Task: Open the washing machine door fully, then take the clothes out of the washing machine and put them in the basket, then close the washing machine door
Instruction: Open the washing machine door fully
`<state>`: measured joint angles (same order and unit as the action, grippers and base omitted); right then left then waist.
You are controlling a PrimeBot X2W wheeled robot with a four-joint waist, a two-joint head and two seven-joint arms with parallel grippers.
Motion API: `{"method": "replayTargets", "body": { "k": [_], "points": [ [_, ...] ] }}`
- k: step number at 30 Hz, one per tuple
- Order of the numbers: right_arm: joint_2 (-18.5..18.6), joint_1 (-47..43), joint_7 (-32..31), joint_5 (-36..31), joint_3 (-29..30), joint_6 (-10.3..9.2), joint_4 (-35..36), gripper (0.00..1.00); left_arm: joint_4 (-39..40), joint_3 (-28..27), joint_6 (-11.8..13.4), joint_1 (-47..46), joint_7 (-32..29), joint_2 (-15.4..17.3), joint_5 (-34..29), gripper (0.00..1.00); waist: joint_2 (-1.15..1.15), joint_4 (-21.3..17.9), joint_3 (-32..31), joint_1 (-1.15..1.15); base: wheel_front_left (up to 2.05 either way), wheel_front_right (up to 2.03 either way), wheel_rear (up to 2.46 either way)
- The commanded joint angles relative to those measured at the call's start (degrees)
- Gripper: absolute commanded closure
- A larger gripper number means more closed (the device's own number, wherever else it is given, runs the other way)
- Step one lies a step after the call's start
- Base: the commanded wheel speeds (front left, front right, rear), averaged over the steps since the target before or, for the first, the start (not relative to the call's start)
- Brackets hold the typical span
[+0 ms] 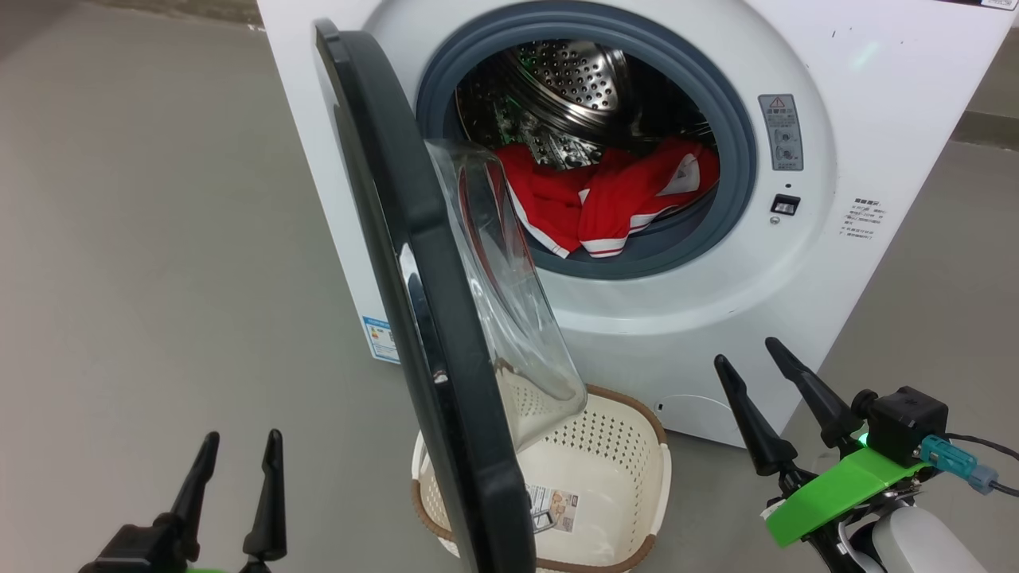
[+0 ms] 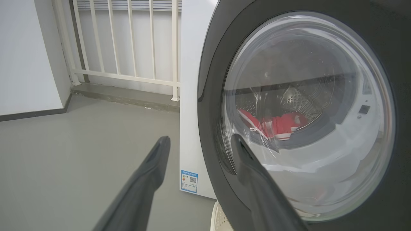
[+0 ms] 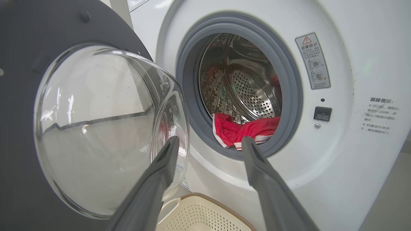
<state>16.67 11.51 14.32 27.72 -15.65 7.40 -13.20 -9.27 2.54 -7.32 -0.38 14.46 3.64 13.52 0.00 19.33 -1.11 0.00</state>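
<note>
Clothes (image 1: 613, 199) red with white-striped trim, crumpled; left claw (image 1: 243, 435), right claw (image 1: 745, 351) spread.

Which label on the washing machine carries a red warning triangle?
The grey label right of the drum, above the latch; the blue label sits low down at the left.

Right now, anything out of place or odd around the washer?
The door is only partly open, its glass bulge overhanging part of the basket. A red garment droops onto the grey seal. Nothing spilled or damaged.
</note>
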Motion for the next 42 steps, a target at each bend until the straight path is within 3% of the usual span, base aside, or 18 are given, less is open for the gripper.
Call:
{"method": "replayTargets", "body": {
  "k": [1, 27, 28, 29, 31, 32, 42],
  "points": [
    [0.3, -0.2, 0.7, -0.5, -0.6, 0.09, 1.4, 0.0, 1.7, -1.6, -0.2, -1.0, 0.5, 1.0, 0.1, 0.0, 0.0, 0.0, 0.0, 0.0, 0.0, 0.0, 0.0],
    [-0.1, 0.1, 0.7, -1.1, -0.3, 0.09, 0.7, 0.0, 1.6, -1.7, -0.1, -1.4, 0.5, 0.8, -0.2, 0.0, 0.0, 0.0, 0.2, 0.0, 0.0, 0.0, 0.0],
    [-0.1, 0.1, 0.7, -1.1, -0.3, 0.09, 0.7, 0.0, 1.6, -1.7, -0.1, -1.4, 0.5, 0.8, -0.2, 0.03, 0.0, 0.0, 0.2, 0.0, 0.0, 0.0, 0.0],
    [-0.1, 0.1, 0.7, -1.1, -0.2, 0.09, 0.7, 0.0, 1.6, -1.6, -0.1, -1.5, 0.5, 0.8, -0.2, 0.2, 0.0, 0.0, 0.2, 0.0, 0.0, 0.0, 0.0],
    [-0.1, 0.1, 0.7, -1.1, -0.2, 0.09, 0.7, 0.0, 1.6, -1.5, -0.1, -1.5, 0.5, 0.9, -0.2, 0.9, 0.0, 0.0, 0.3, 0.0, 0.0, 0.0, 0.0],
    [-0.1, 0.1, 0.7, -1.2, -0.2, 0.09, 0.7, 0.0, 1.6, -1.5, -0.1, -1.5, 0.5, 0.9, -0.2, 1.0, 0.0, 0.0, 0.3, 0.0, 0.0, 0.0, 0.0],
    [-0.3, 0.0, 0.7, -1.2, 0.2, 0.09, 0.5, 0.0, 4.2, -1.4, -0.1, -2.1, 0.5, 1.4, -0.5, 1.0, 0.0, -0.3, 0.3, 0.0, 0.0, 0.0, 0.0]
  ]
}}
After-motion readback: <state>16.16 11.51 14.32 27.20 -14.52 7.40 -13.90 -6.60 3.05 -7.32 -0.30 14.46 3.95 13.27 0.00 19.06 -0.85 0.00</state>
